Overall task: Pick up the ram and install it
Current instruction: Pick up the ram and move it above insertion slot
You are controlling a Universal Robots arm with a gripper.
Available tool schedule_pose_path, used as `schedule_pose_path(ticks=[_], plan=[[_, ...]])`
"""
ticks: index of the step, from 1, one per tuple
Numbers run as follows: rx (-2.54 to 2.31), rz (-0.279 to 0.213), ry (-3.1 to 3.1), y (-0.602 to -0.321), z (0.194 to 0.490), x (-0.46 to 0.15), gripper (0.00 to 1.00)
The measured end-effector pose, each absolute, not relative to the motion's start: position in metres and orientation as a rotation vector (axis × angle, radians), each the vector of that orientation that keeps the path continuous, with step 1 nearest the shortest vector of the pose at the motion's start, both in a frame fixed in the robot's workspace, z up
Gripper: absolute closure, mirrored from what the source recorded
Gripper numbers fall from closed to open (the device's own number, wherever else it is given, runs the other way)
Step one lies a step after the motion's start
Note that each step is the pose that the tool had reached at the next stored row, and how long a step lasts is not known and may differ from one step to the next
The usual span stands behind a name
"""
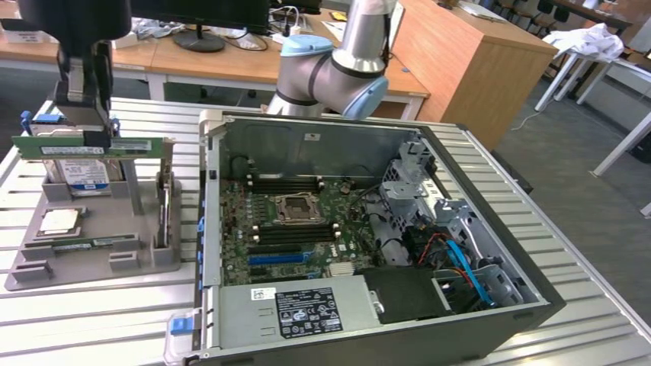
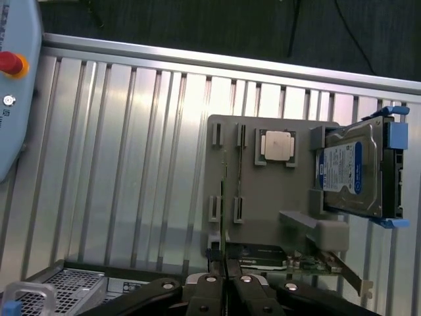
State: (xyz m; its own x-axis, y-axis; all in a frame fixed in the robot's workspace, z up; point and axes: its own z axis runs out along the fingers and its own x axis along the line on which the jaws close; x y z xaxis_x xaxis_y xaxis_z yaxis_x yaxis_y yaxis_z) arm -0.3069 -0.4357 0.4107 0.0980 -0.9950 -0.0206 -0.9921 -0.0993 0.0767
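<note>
The ram (image 1: 137, 145) is a long green stick with a pale label. It hangs level above the grey parts holder (image 1: 91, 263) at the exterior view's left. My gripper (image 1: 94, 136) comes down onto its upper edge and is shut on it. The wrist view has the ram (image 2: 223, 210) edge-on as a thin line running out from my closed fingertips (image 2: 217, 284), with the holder (image 2: 263, 191) below it. The open computer case (image 1: 529, 305) lies beside the holder at the exterior view's right. The dark memory slots (image 1: 295, 183) on its motherboard sit either side of the processor socket (image 1: 297, 207).
On the holder are a blue-labelled hard drive (image 1: 81, 171), a silver processor chip (image 1: 59, 221), an upright expansion card (image 1: 163, 206) and a green strip standing on edge. The slatted metal table (image 1: 102, 328) carries everything. A pendant with a red button (image 2: 13, 62) lies on it.
</note>
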Motion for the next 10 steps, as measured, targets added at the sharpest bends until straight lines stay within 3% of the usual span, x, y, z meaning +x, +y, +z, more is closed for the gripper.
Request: schedule_pose_path(ticks=[10], plan=[[2.294,-0.107,-2.077,-0.4357,0.4103,-0.2962,0.88]])
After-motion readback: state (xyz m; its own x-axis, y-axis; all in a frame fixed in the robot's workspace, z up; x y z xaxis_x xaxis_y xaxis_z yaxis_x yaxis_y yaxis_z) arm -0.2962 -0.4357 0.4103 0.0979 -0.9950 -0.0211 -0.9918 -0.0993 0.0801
